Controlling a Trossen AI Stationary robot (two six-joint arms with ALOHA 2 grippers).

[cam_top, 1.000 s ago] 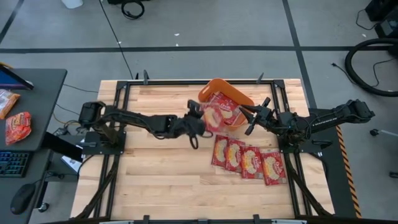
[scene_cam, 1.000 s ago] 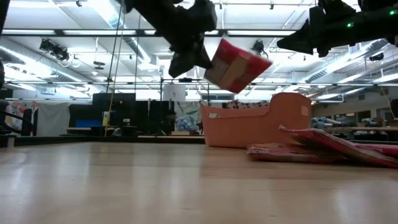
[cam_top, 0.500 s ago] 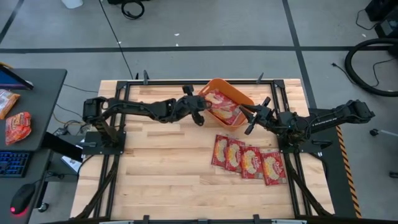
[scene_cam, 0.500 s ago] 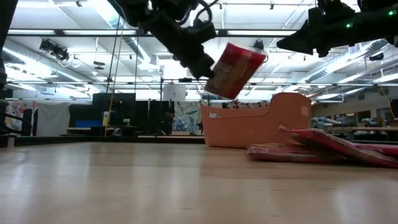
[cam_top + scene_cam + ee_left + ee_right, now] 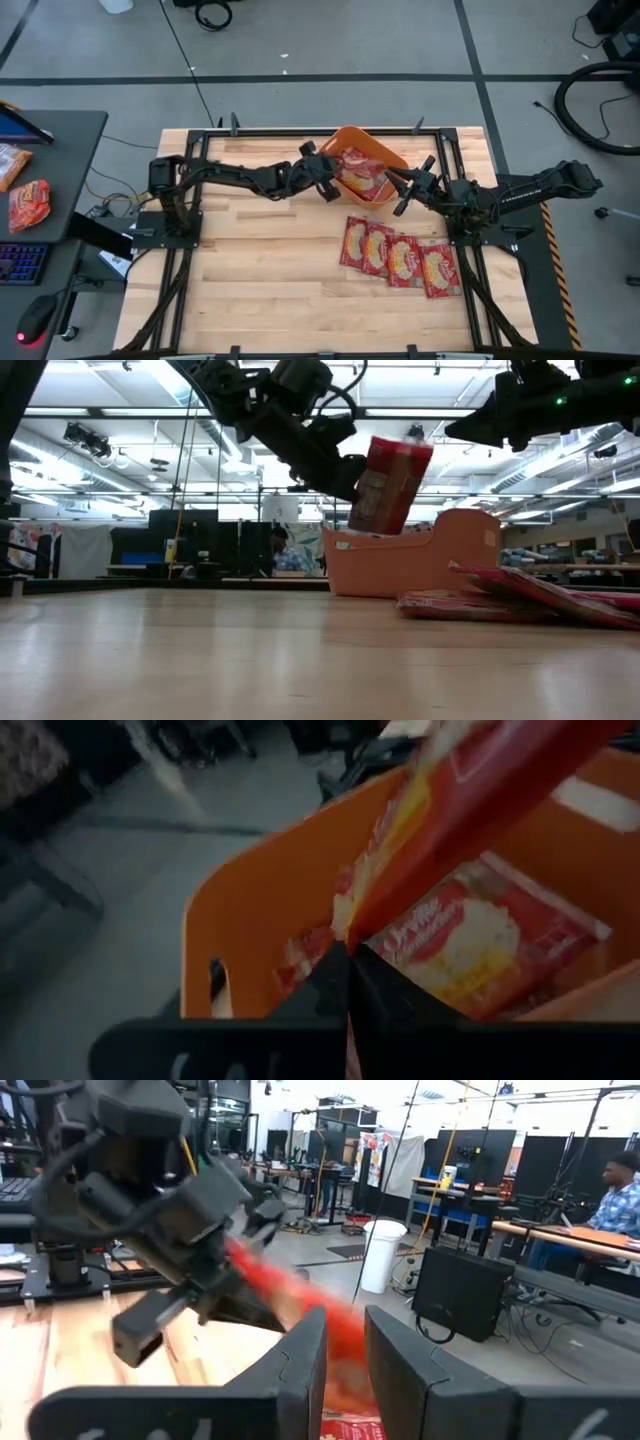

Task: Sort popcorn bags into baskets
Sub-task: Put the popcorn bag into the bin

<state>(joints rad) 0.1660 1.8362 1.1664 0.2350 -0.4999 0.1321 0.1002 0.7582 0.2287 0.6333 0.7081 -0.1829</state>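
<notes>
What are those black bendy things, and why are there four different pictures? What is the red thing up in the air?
The black bendy things are two robot arms bolted to a wooden table. Each ends in a gripper with two jaws, like a pinching hand.

Four cameras look at the same moment. One looks straight down from above. One sits low on the tabletop. One rides on each arm's wrist.

The red thing is a popcorn bag. The left gripper has its jaws shut on it and holds it over the orange basket, which already has other bags inside.

Four more bags lie in a row on the table, waiting.

The right gripper hangs beside the basket with its jaws open, holding nothing.
</notes>
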